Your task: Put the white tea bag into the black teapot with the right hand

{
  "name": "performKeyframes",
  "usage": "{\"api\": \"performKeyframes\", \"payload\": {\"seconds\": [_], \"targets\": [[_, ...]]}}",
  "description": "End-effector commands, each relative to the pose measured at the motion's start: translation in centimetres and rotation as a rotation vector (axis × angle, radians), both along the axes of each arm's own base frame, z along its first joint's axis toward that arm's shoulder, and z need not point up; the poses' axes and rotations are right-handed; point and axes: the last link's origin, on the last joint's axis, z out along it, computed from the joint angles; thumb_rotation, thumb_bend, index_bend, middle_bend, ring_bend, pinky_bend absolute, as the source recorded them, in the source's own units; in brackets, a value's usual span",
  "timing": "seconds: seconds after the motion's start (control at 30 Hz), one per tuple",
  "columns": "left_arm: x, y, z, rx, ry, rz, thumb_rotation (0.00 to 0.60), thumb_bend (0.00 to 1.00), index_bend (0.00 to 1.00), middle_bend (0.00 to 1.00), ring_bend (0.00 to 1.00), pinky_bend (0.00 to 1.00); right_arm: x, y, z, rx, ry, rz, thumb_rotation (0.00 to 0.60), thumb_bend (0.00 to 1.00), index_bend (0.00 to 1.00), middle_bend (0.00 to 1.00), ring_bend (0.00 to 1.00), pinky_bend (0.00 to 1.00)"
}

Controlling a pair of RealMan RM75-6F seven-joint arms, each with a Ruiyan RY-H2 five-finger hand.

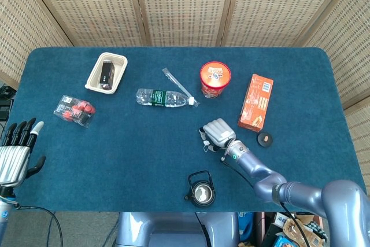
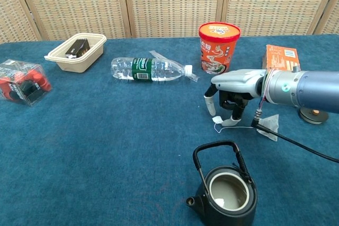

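Observation:
The white tea bag [image 2: 268, 126] lies flat on the blue cloth under my right forearm, and its string runs left to a small tag [image 2: 217, 122]. My right hand [image 2: 231, 89] is palm-down with its fingertips on the cloth at that tag. Its fingers [image 2: 233, 108] arch down around the string's end with a gap between them, and nothing is lifted. In the head view the right hand [image 1: 218, 131] hides the bag. The black teapot [image 1: 202, 191] stands lidless at the near edge, in front of this hand, and in the chest view the teapot [image 2: 228, 192] shows an empty inside. My left hand [image 1: 17, 150] rests with its fingers spread beyond the table's left edge.
The teapot's lid [image 1: 265, 139] lies right of my right hand, near an orange box [image 1: 256, 102]. Behind are a red noodle cup [image 1: 215, 78], a lying water bottle [image 1: 163, 98] and a beige tray [image 1: 107, 72]. A packet of red items [image 1: 74, 110] sits far left.

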Motion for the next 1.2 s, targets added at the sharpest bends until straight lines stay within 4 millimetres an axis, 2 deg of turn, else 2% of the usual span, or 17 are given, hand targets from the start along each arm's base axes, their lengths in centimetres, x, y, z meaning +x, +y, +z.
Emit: {"api": "performKeyframes", "payload": {"seconds": [0.03,1.2], "targets": [[-0.03,-0.02,0.0,0.001,0.0,0.001,0.6,0.37,0.03,0.0,0.0,0.0,-0.07,-0.01,-0.11,0.001,0.003,0.0,0.6,0.41,0.52,0.95,0.97,1.0],[-0.16,0.05,-0.03,0.0,0.001,0.004,0.6,0.37,0.03,0.0,0.0,0.0,-0.1,0.44,-0.68,0.016,0.003,0.002,0.6,0.41,0.56,0.95,0.97,1.0]]}}
